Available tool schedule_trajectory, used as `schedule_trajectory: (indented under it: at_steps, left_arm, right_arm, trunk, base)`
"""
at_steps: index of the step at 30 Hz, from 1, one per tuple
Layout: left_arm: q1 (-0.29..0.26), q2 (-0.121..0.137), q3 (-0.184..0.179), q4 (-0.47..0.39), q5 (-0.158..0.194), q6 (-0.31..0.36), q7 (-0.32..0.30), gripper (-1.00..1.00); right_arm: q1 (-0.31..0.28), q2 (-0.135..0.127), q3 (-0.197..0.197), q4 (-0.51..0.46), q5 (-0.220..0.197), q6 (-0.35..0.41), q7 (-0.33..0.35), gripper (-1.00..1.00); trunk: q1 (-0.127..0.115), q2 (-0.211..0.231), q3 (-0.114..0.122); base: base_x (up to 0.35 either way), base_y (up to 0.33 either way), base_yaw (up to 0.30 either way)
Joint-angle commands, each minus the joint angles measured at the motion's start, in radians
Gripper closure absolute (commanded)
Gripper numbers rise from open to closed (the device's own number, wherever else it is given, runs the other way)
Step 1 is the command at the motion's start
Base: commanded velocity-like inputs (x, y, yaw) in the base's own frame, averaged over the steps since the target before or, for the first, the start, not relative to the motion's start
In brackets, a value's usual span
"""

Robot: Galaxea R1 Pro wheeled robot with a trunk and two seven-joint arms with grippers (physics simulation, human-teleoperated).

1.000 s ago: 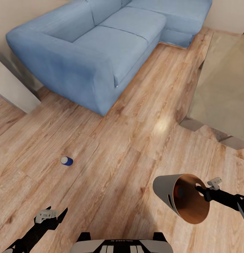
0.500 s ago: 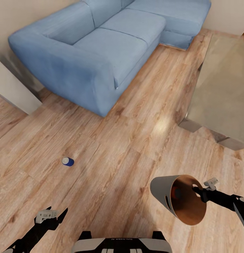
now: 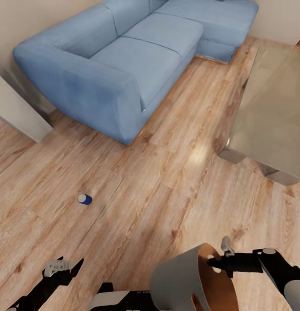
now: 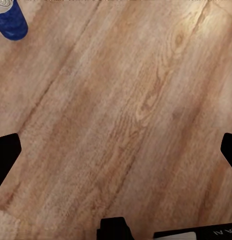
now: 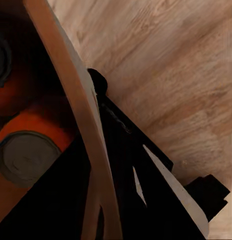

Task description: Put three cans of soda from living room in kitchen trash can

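A dark blue can of soda (image 3: pixel 84 199) stands upright on the wood floor of the living room; it also shows in the left wrist view (image 4: pixel 11 20). My left gripper (image 3: pixel 63 267) (image 4: pixel 116 155) hangs open, nearer to me than that can and apart from it. The grey tash can (image 3: pixel 180 278), brown inside, is tilted with its mouth to the right, and my right gripper (image 3: pixel 215 261) (image 5: pixel 91 115) is shut on its rim (image 5: pixel 71 100). Two orange cans (image 5: pixel 26 152) lie inside the bin.
A large light-blue corner sofa (image 3: pixel 124 60) fills the back left. A low glass-topped coffee table (image 3: pixel 275 112) stands at the right. A white block (image 3: pixel 16 112) juts in from the left edge. Wood floor (image 3: pixel 145 194) stretches between them.
My right arm has pulled the tash can lower and to the left in the head view, closer to my trunk. The view has shifted slightly; the blue can and left gripper stay put.
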Motion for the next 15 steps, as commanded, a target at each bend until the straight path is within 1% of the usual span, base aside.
schedule_trajectory:
  at_steps: [1, 3, 4, 5, 6, 7, 8, 9, 10, 11, 13, 15]
  left_arm:
    - [0.0, 0.0, 0.0, 0.0, 0.0, 0.0, 0.0, -1.0]
    - [0.0, 0.0, 0.0, 0.0, 0.0, -0.001, 0.0, -1.0]
    - [0.0, 0.0, 0.0, 0.001, 0.0, -0.002, 0.0, -1.0]
    - [0.0, 0.0, 0.0, 0.001, 0.0, -0.002, 0.0, -1.0]
    - [0.0, 0.0, 0.0, 0.001, 0.0, -0.002, 0.0, -1.0]
    - [0.0, 0.0, 0.0, 0.001, 0.0, -0.003, 0.0, -1.0]
    - [0.0, 0.0, 0.0, 0.001, 0.0, -0.003, 0.0, -1.0]
    - [0.0, 0.0, 0.0, 0.002, -0.001, -0.003, 0.0, -1.0]
    - [0.0, 0.0, 0.0, 0.002, -0.001, -0.004, 0.0, -1.0]
    - [0.0, 0.0, 0.0, 0.002, -0.001, -0.004, 0.0, -1.0]
    - [0.0, 0.0, 0.0, 0.002, -0.001, -0.004, 0.0, -1.0]
    - [0.0, 0.0, 0.0, 0.003, -0.001, -0.005, 0.0, -1.0]
  right_arm:
    - [0.0, 0.009, 0.003, 0.001, -0.003, 0.004, 0.164, 1.0]
    - [0.0, 0.014, -0.001, 0.001, -0.007, 0.004, 0.102, 1.0]
    - [0.0, 0.02, -0.012, 0.002, -0.011, 0.005, -0.006, 1.0]
    - [0.0, 0.031, -0.021, 0.003, -0.013, 0.005, -0.138, 1.0]
    - [0.0, 0.038, -0.024, 0.005, -0.012, 0.005, -0.205, 1.0]
    - [0.0, 0.067, -0.026, 0.01, -0.007, 0.004, -0.387, 1.0]
    - [0.0, 0.079, -0.025, 0.012, -0.005, 0.004, -0.437, 1.0]
    - [0.0, 0.099, -0.019, 0.014, 0.002, 0.003, -0.52, 1.0]
    - [0.0, 0.107, -0.016, 0.014, 0.007, 0.003, -0.555, 1.0]
    - [0.0, 0.12, -0.01, 0.015, 0.017, 0.003, -0.616, 1.0]
    - [0.0, 0.128, -0.007, 0.016, 0.026, 0.003, -0.669, 1.0]
    - [0.0, 0.136, -0.003, 0.017, 0.035, 0.002, -0.776, 1.0]
  trunk:
    - [-0.004, 0.007, 0.003]
    - [-0.012, 0.021, 0.01]
    - [-0.015, 0.028, 0.013]
    - [-0.019, 0.035, 0.016]
    - [-0.023, 0.042, 0.019]
    - [-0.027, 0.049, 0.022]
    - [-0.031, 0.056, 0.025]
    - [-0.035, 0.063, 0.028]
    - [-0.038, 0.07, 0.032]
    - [-0.042, 0.077, 0.035]
    - [-0.05, 0.091, 0.041]
    - [-0.058, 0.105, 0.047]
  base:
    - [0.0, 0.0, 0.0]
    - [0.0, 0.0, 0.0]
    - [0.0, 0.0, 0.0]
    - [0.0, 0.0, 0.0]
    - [0.0, 0.0, 0.0]
    - [0.0, 0.0, 0.0]
    - [0.0, 0.0, 0.0]
    - [0.0, 0.0, 0.0]
    - [0.0, 0.0, 0.0]
    - [0.0, 0.0, 0.0]
    - [0.0, 0.0, 0.0]
    - [0.0, 0.0, 0.0]
